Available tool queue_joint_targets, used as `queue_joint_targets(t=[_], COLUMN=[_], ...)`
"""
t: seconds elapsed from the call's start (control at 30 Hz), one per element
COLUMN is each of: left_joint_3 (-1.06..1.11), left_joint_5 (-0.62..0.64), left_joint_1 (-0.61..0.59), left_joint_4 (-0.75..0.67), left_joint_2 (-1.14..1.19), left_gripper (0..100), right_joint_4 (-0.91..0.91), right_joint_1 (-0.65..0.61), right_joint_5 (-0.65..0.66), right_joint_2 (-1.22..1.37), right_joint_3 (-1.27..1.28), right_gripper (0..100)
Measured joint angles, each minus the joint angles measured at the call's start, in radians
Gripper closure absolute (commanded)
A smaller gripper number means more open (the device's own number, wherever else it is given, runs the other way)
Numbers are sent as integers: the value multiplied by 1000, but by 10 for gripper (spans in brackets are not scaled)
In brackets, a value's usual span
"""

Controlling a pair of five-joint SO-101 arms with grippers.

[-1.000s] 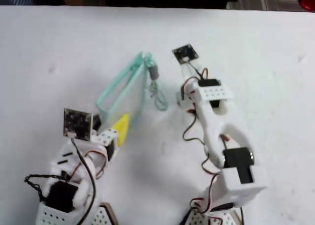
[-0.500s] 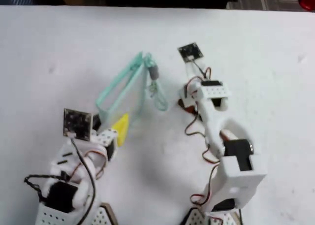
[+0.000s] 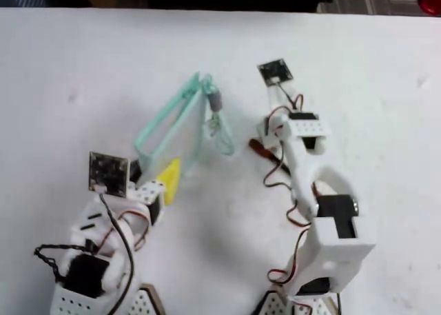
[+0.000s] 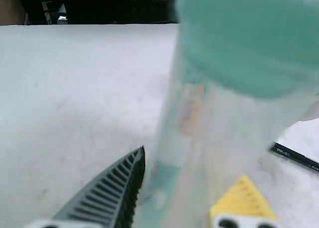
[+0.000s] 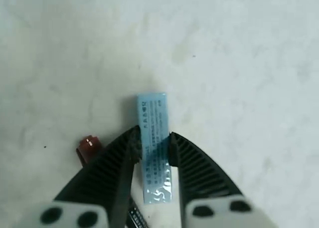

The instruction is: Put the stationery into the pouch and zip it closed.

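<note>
Right gripper clamped on the blue strip, near the pouch that the left gripper pinches upright. We judge loading underway; next, we must align the strip with the pouch mouth.

tiny dark print runs down the light blue packet, too small to make out; white lettering on the black pen too, and that's unreadable as well.
</note>
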Motion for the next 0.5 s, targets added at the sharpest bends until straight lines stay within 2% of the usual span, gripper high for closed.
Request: queue_joint_targets(t=[0.5], left_joint_3=[0], left_joint_5=[0], left_joint_1=[0], left_joint_4=[0], left_joint_2=[0], left_gripper=[794], right_joint_4=[0], right_joint_1=[29], right_joint_5=[0], right_joint_2=[-55], right_joint_3=[58], right_gripper=[982])
